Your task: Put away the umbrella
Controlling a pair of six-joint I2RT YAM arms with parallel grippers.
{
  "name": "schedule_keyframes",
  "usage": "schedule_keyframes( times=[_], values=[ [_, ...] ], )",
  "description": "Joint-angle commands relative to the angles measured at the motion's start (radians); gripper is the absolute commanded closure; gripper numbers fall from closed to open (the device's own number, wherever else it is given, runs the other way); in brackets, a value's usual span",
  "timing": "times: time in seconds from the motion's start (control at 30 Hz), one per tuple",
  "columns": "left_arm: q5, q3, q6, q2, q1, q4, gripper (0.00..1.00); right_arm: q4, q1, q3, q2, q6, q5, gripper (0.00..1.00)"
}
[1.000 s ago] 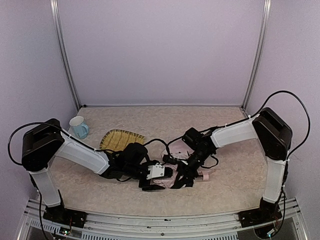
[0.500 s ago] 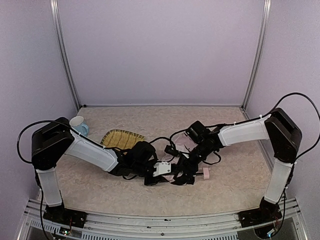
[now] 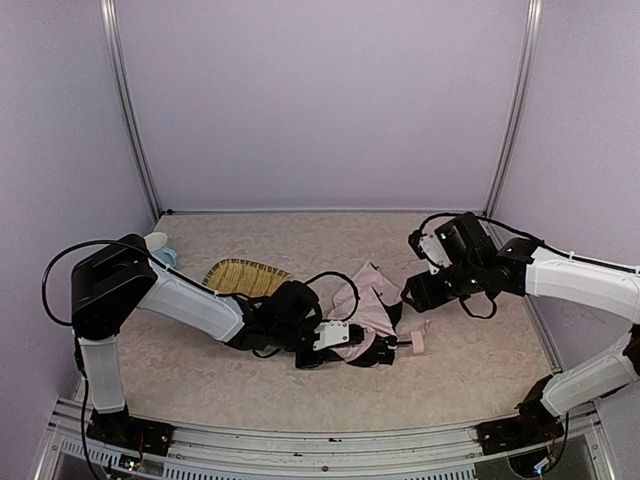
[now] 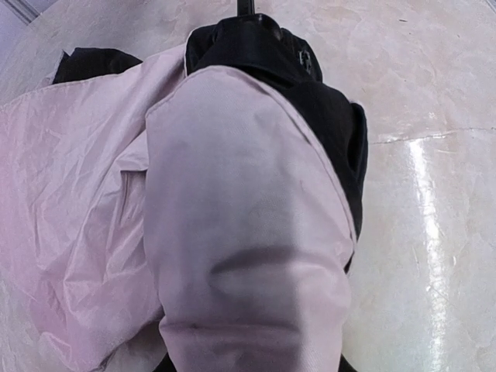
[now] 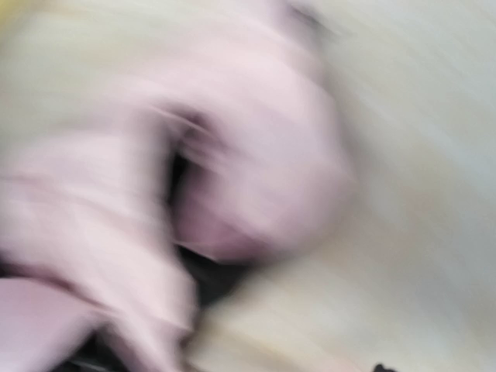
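Top: the umbrella lies crumpled mid-worktop. The left tool is buried in its fabric and the right tool is raised, moving off to the right of it. Both tools are partly open.
Left wrist: pink fabric hides most of the fingers.
Right wrist: mostly a blur of umbrella.

Motion smears the right wrist view: the umbrella is only pink streaks around a dark patch. In the left wrist view its fabric runs off the left and bottom edges and covers most of the fingers of the left gripper. From above, the right gripper is small and dark, and the left arm hides part of the mug.
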Motion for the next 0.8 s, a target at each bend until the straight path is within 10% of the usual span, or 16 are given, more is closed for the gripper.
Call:
schedule_keyframes(
  times=[0.0, 0.3, 0.4, 0.77],
  values=[
    [-0.045, -0.009, -0.03, 0.072, -0.005, -0.182, 0.87, -0.363, -0.019, -0.032, -0.027, 0.318, 0.438, 0.36],
    [-0.06, -0.001, -0.035, 0.079, 0.001, -0.212, 0.87, -0.439, -0.021, -0.079, -0.008, 0.393, 0.422, 0.51],
    [-0.055, 0.006, -0.037, 0.082, 0.0, -0.213, 0.87, -0.315, -0.008, -0.129, 0.065, 0.379, 0.296, 0.72],
    [-0.013, 0.061, -0.048, 0.077, -0.005, -0.229, 0.87, 0.192, 0.304, 0.269, 0.508, 0.278, -0.101, 0.83]
  ],
)
